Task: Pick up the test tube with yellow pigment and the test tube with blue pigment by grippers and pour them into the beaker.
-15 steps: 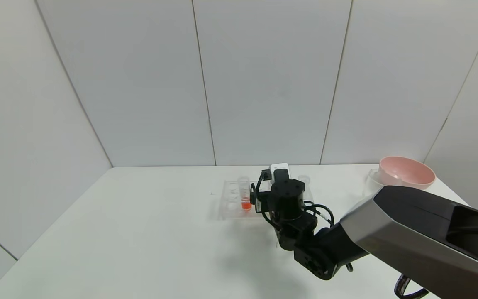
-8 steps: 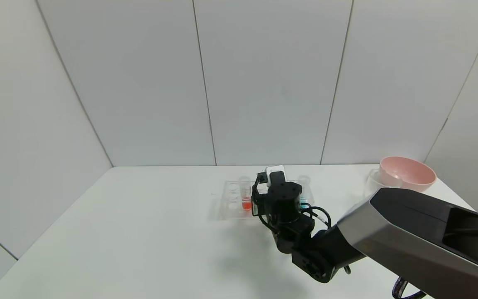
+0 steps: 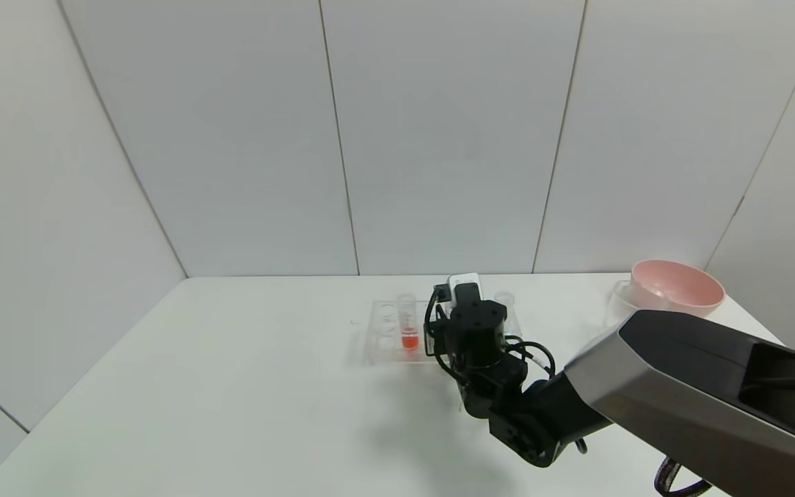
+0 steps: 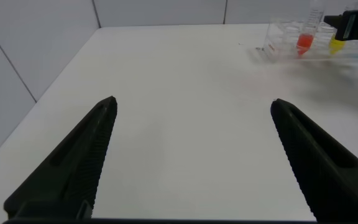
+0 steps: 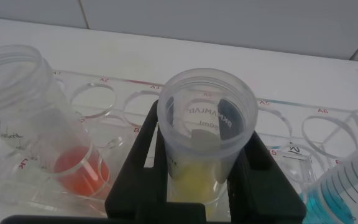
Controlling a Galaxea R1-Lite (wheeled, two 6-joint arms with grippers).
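Observation:
The test tube with yellow pigment stands in a clear tube rack, and my right gripper is shut on it, one black finger on each side. The test tube with blue pigment stands in the rack on one side of it, an orange-red tube on the other. In the head view the right wrist covers the yellow and blue tubes. The beaker stands at the far right beside a pink bowl. My left gripper hangs open over bare table, far from the rack.
A pink bowl sits at the table's back right corner. The rack lies mid-table with several empty holes. Grey wall panels close in the back and left. Open table stretches left and in front of the rack.
The right gripper's fingers have closed from wide open onto the yellow tube. Its wrist swayed slightly left and back over the rack.

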